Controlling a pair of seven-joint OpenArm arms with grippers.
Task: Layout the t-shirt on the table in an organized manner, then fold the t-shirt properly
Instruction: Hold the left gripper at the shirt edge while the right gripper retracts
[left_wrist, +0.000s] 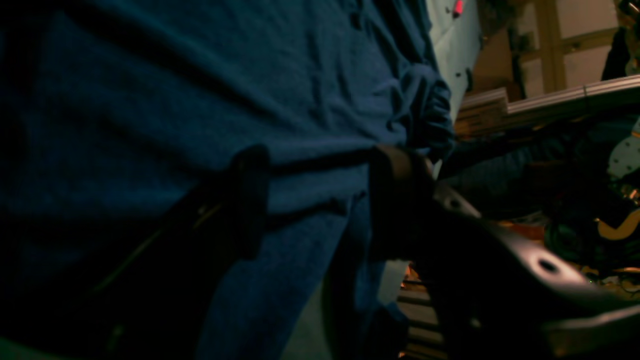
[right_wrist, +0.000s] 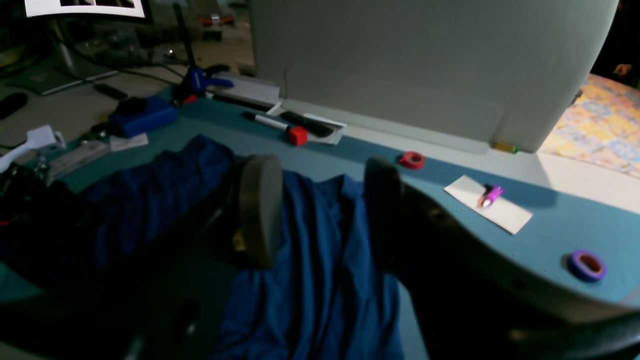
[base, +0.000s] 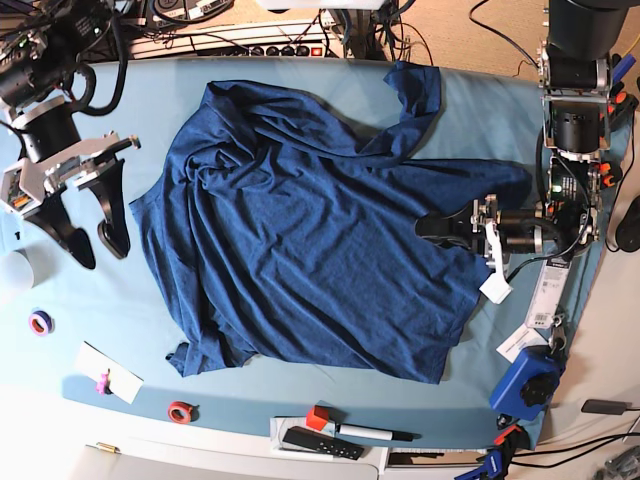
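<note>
The dark navy t-shirt lies crumpled and wrinkled across the middle of the teal table, with one sleeve bunched toward the far edge. My left gripper hovers above the shirt's right part. In the left wrist view its fingers stand wide apart above the t-shirt, so the left gripper is open. My right gripper hangs open just off the shirt's left edge. In the right wrist view the right gripper is open above the t-shirt with nothing in it.
Near the front edge lie a purple tape roll, a red tape roll, a paper slip with a pink item and a marker with a red block. A blue box sits front right. A white cup stands far left.
</note>
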